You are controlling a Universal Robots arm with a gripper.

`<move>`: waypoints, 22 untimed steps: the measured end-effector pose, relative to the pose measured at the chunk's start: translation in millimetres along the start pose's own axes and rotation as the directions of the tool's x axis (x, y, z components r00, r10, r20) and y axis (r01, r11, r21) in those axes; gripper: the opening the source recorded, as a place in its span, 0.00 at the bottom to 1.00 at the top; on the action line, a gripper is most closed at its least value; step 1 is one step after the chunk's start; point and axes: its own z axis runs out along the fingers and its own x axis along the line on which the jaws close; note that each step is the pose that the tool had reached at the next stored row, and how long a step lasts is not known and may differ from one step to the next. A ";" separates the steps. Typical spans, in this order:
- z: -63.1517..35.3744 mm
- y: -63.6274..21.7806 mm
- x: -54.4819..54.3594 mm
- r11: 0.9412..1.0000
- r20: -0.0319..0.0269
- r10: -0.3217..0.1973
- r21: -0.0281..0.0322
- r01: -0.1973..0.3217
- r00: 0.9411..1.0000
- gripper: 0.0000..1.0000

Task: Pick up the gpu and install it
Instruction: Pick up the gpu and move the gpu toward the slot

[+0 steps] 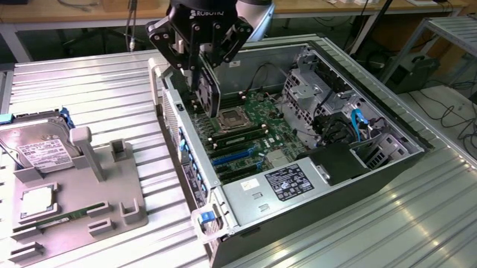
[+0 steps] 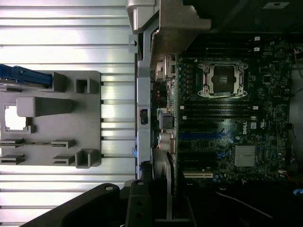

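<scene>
Arm: enters the exterior view at 12 o'clock, wrist turned straight down over the open computer case point(image 1: 328, 223).
Gripper point(image 1: 199, 71): fingers vertical, clamped together on the top edge of the gpu point(image 1: 208, 96).
Gpu: hangs upright and edge-down below the fingers, above the open case, not yet down inside it.
Gpu vs board: lower edge well above the motherboard point(image 1: 257, 131); no contact.
Blue slots point(image 1: 237, 158): at 6 o'clock of the socket, apart from the card.
Tray point(image 1: 89, 195): at 8 o'clock on the ribbed table point(image 1: 111, 84), carrying the hard drive point(image 1: 37, 146) and memory stick point(image 1: 67, 216).
</scene>
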 end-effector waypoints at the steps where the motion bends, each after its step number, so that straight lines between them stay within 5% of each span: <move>1: 0.0 0.0 -1.1 1.000 0.000 0.000 0.000 0.000 1.000 0.28; 22: 0.1 0.0 -28.2 1.000 0.000 0.000 0.000 0.000 1.000 0.28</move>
